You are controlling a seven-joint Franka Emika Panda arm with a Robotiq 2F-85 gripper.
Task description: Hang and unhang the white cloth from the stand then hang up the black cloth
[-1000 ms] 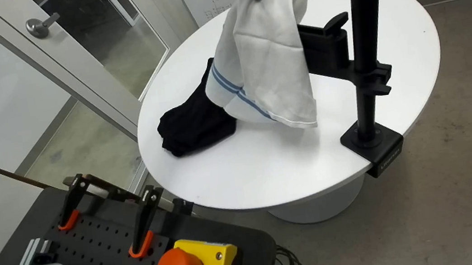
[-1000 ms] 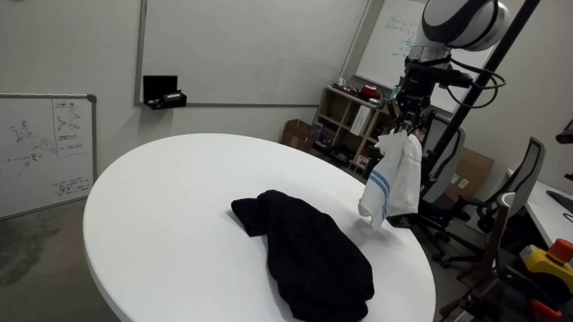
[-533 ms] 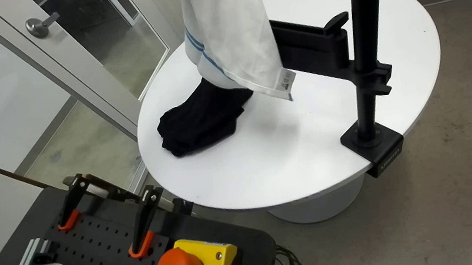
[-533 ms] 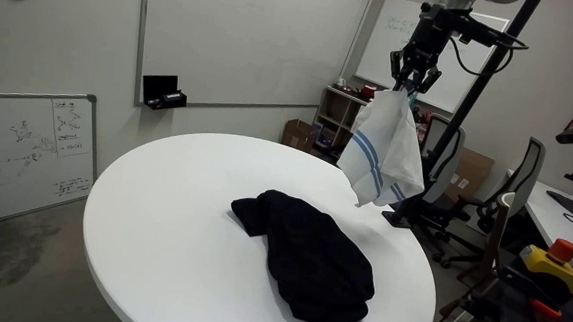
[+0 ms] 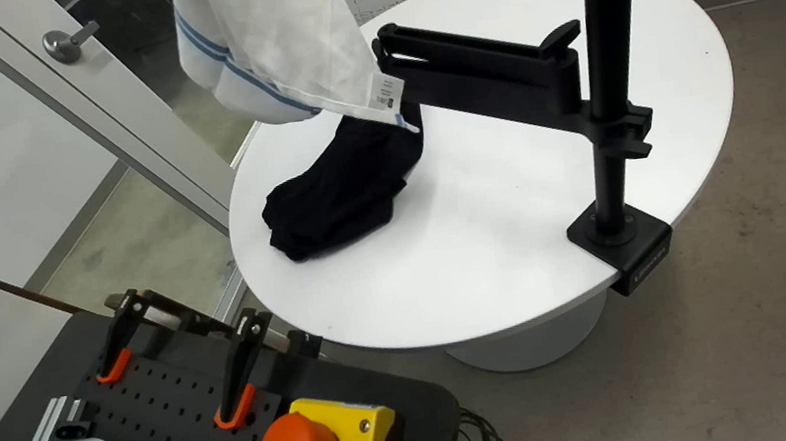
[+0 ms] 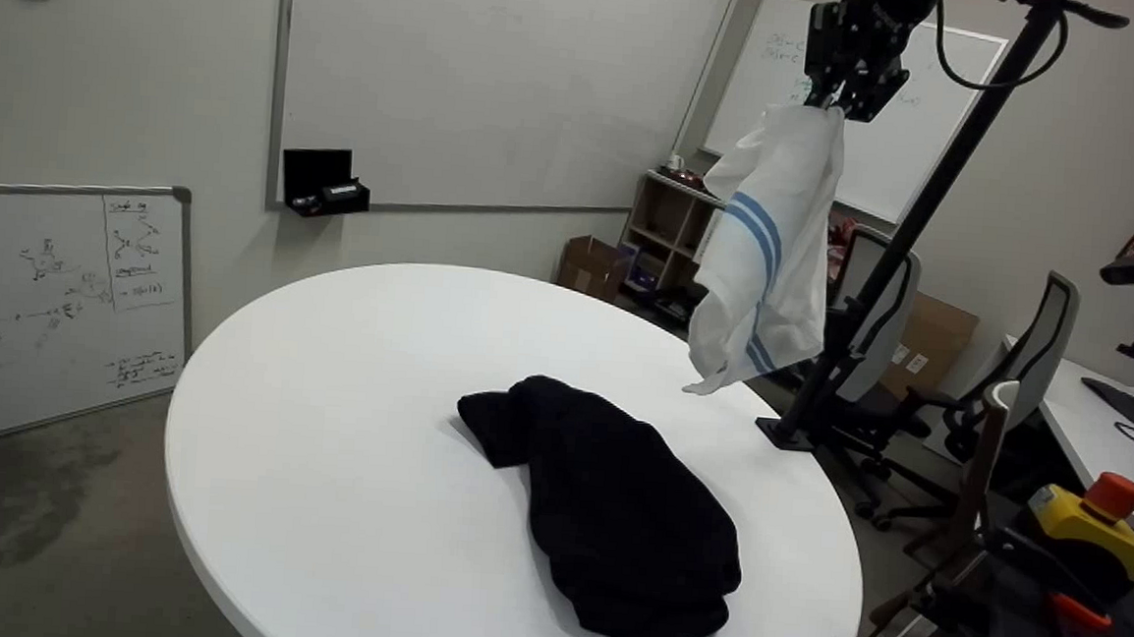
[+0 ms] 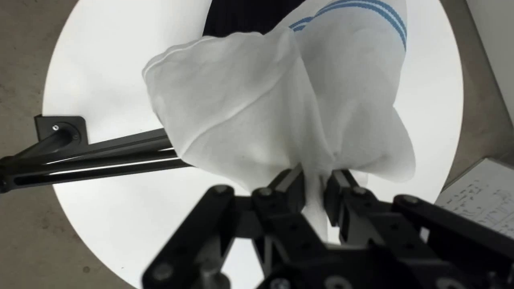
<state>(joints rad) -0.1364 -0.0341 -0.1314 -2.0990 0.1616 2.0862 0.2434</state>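
While the pincer (image 7: 316, 188) grips the white cloth (image 7: 249, 108), the black cloth (image 6: 633, 520) lies on the surface (image 6: 354, 424)

Where the wrist camera sees closest, the pincer's jaws stand drawn together, a gathered fold of the white cloth pinched between them. From there the cloth hangs in the air, its lower part flaring out; blue stripes (image 6: 762, 232) run across it, and in an exterior view a label (image 5: 389, 92) shows at a bottom corner.

Beneath it the flat arm (image 5: 484, 79) of the stand (image 5: 608, 97) reaches sideways from the pole (image 5: 611, 2). The white cloth covers the arm's free end in the wrist view, and I cannot tell whether the two touch.

Farther down, the black cloth lies bunched on the round white surface, well apart from the stand's base (image 5: 616, 240) at the rim. Past the surface's edge comes the floor (image 5: 785, 260), with a written-on whiteboard (image 6: 55, 317) by the wall (image 6: 120, 65) and, beyond the pole, chairs (image 6: 1037, 332).
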